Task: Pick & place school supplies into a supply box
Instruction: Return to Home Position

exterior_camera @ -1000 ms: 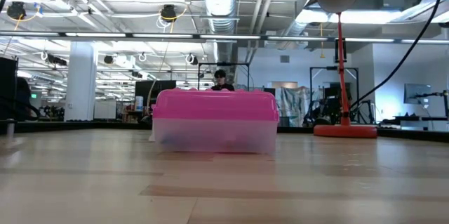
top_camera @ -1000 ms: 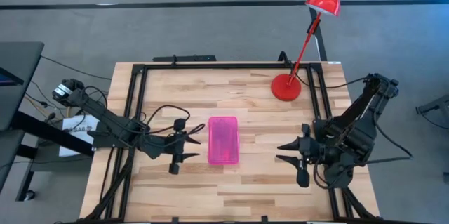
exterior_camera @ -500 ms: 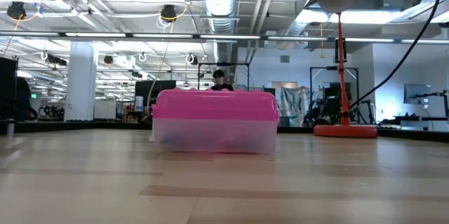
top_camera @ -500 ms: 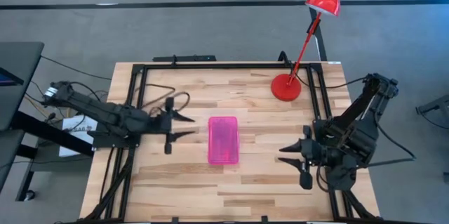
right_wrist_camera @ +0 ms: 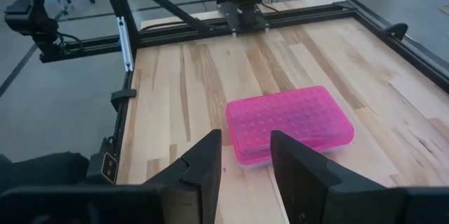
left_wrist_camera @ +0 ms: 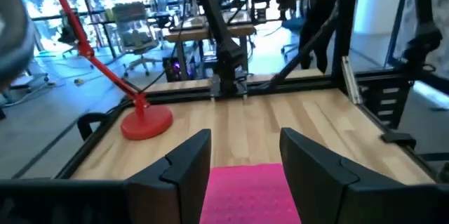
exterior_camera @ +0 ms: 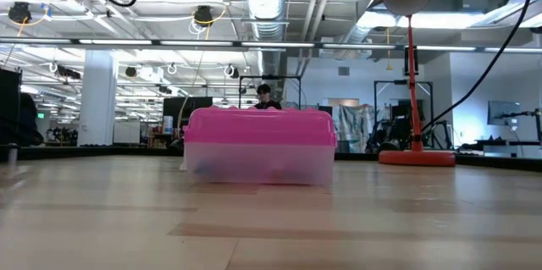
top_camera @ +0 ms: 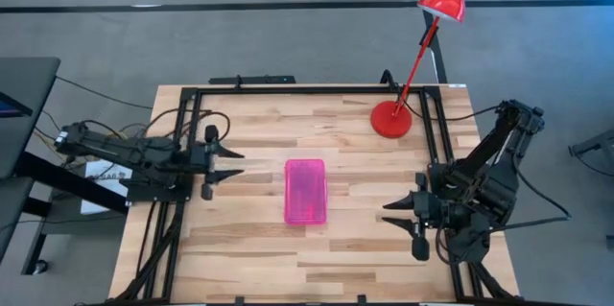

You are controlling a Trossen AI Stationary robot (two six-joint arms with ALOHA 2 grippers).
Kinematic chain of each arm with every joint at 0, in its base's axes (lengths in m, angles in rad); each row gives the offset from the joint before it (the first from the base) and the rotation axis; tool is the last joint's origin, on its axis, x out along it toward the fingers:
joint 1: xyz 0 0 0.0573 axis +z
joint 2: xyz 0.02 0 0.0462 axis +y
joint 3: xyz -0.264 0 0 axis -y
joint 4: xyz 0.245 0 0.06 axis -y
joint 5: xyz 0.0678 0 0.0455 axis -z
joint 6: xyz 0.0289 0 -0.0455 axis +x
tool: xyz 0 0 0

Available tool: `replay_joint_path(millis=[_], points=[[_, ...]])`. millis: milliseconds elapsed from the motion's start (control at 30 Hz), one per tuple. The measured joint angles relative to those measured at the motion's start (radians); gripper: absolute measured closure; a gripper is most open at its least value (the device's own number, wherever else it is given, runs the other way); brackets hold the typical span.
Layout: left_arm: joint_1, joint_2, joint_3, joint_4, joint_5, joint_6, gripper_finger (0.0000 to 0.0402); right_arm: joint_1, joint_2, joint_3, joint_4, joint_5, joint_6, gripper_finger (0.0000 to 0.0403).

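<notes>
Pink dimple-patterned supply box (top_camera: 305, 191), red lamp (top_camera: 390, 120), pale wood table (top_camera: 249, 258)

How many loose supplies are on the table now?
0. The table bears only the shut supply box, centre, and a red lamp, far right; supplies may be hidden inside.

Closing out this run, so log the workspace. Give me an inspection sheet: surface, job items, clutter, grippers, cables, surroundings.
Surface: wooden table, no spill or damage seen.
Job's things: pink supply box lies mid-table with its lid shut; no loose school supplies seen.
Clutter: red desk lamp, base on the table's far right part.
Grippers: left gripper open, apart from the box on its left; right gripper open, apart on its right.
Cables: black cables loop along the left arm, away from the box.
Surroundings: a person shows beyond the table in the low view.
</notes>
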Motion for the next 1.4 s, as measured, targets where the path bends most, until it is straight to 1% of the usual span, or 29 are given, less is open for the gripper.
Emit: replay_joint_path(millis=[167,367,467,600,667,800,867,1100,1200,1400], points=[[0.002,-0.132,-0.05,-0.019,0.006,-0.013,0.0235,0.0,0.0,0.0,0.0,0.002,0.0,0.0285],[0.001,-0.258,-0.114,-0.019,0.037,-0.013,0.0235,0.0,0.0,0.0,-0.004,0.001,0.0,0.0285],[0.001,-0.316,-0.143,-0.029,0.021,-0.012,0.0235,0.0,0.0,0.0,-0.004,0.0,0.0,0.0285],[0.001,-0.382,-0.149,-0.086,0.002,-0.011,0.0235,0.0,0.0,0.0,-0.004,-0.001,0.0,0.0285],[0.002,-0.417,-0.149,-0.111,0.028,-0.007,0.0235,0.0,0.0,0.0,-0.004,-0.001,0.002,0.0285],[0.002,-0.473,-0.151,-0.138,0.132,0.021,0.0235,0.0,0.0,0.0,-0.004,-0.001,0.008,0.0285],[0.001,-0.503,-0.166,-0.129,0.155,0.03,0.0235,0.0,0.0,0.0,-0.004,0.0,0.008,0.0285],[0.002,-0.506,-0.216,-0.095,0.115,0.058,0.0235,0.0,0.0,0.0,-0.004,0.001,0.008,0.0285],[0.002,-0.504,-0.221,-0.099,0.132,0.062,0.0235,0.0,0.0,0.0,-0.004,0.003,0.006,0.0285],[0.002,-0.505,-0.227,-0.07,0.131,0.075,0.0235,0.0,0.0,0.0,-0.004,0.024,0.0,0.0285]])
